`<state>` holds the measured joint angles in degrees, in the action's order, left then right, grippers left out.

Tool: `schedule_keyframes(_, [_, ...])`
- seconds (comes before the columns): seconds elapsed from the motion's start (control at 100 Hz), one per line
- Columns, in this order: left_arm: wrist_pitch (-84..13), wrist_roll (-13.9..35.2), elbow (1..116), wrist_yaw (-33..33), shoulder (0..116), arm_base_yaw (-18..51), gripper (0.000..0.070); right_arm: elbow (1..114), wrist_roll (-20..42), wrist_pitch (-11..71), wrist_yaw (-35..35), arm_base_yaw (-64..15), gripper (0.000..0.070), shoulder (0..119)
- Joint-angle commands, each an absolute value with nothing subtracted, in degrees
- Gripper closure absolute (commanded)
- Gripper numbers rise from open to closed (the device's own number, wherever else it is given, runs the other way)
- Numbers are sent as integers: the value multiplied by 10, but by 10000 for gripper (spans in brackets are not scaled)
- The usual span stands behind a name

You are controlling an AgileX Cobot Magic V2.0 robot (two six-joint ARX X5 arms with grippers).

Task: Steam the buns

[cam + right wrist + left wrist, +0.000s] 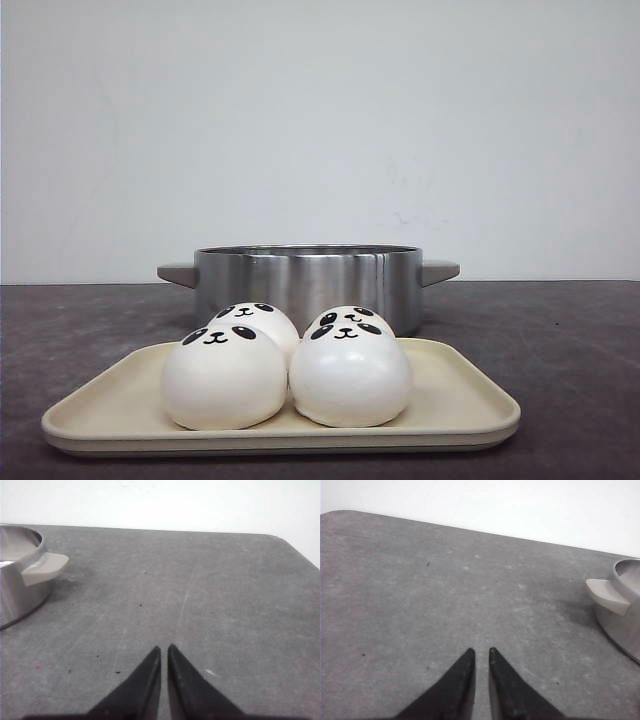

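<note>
Several white panda-face buns sit close together on a beige tray (460,410) at the front of the table: front left bun (222,378), front right bun (350,372), back left bun (258,322), back right bun (349,320). A steel pot (306,281) with grey handles stands right behind the tray. Neither gripper shows in the front view. My left gripper (481,651) is shut and empty over bare table, left of the pot (625,615). My right gripper (164,647) is shut and empty over bare table, right of the pot (17,575).
The table is a dark grey speckled surface (560,340) with a white wall behind it. Its far edge shows in both wrist views, and a rounded far corner (280,537) shows in the right wrist view.
</note>
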<state>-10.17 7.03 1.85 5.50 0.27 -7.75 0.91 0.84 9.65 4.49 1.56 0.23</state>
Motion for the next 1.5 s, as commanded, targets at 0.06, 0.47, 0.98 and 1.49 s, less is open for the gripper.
schedule_keyframes(0.06, [-105,69,8,56,2,-79,700,7,8,90,45,16,684,2])
schedule_keyframes(0.47, [-105,69,8,56,2,-79,700,7,8,91,45,16,684,2])
schedule_keyframes(0.98, [-105,69,8,56,2,-79,700,7,10,89,45,16,684,2])
schedule_keyframes(1.49, [-64,463,48,165,3,-79,700,21,373,-230,186,16,694,2])
